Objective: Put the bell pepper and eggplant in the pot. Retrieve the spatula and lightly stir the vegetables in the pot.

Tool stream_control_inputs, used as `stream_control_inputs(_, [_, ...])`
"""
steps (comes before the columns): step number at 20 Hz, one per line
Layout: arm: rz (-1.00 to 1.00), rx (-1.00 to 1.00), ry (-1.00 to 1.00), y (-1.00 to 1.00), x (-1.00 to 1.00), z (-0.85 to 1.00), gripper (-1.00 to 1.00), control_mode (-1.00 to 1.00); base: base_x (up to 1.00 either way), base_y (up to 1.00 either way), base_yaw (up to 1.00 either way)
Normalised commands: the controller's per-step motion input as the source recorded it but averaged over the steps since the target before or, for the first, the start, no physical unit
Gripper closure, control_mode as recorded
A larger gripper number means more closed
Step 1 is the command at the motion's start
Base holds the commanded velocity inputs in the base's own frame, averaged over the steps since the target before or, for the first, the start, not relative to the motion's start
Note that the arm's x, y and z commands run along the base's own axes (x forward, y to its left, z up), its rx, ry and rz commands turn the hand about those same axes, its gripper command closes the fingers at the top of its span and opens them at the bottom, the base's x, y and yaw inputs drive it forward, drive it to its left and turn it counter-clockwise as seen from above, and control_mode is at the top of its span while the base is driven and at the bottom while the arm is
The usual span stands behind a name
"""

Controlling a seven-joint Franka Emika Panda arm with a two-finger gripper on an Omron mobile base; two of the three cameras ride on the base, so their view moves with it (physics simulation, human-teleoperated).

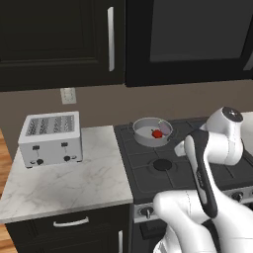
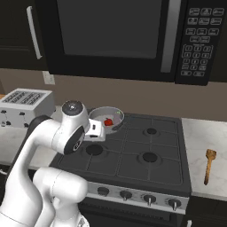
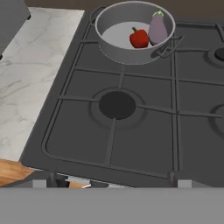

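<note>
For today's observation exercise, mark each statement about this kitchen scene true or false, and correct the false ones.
1. The bell pepper lies inside the pot. True.
2. The eggplant lies on the counter beside the toaster. False: it rests in the pot, next to the bell pepper.
3. The spatula lies on the counter to the right of the stove. True.
4. The end effector holds the spatula. False: its jaws are open and empty, and the spatula lies untouched.
5. The toaster stands on the stove. False: it stands on the marble counter left of it.
</note>
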Motion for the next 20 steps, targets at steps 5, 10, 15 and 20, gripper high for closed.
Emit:
stream_control_inputs(5, [0.00, 0.00, 0.00, 0.00, 0.00, 0.00, -1.00, -1.00, 0.00, 0.00, 0.00])
stream_control_inputs(10, [0.00, 0.00, 0.00, 0.00, 0.00, 0.00, -1.00, 1.00, -0.03, 0.00, 0.00])
stream_control_inputs(15, [0.00, 0.00, 0.00, 0.00, 0.00, 0.00, -1.00, 1.00, -0.74, -0.49, -0.12])
stream_control_inputs(20, [0.00, 0.00, 0.00, 0.00, 0.00, 0.00, -1.00, 1.00, -0.53, -0.68, -0.12])
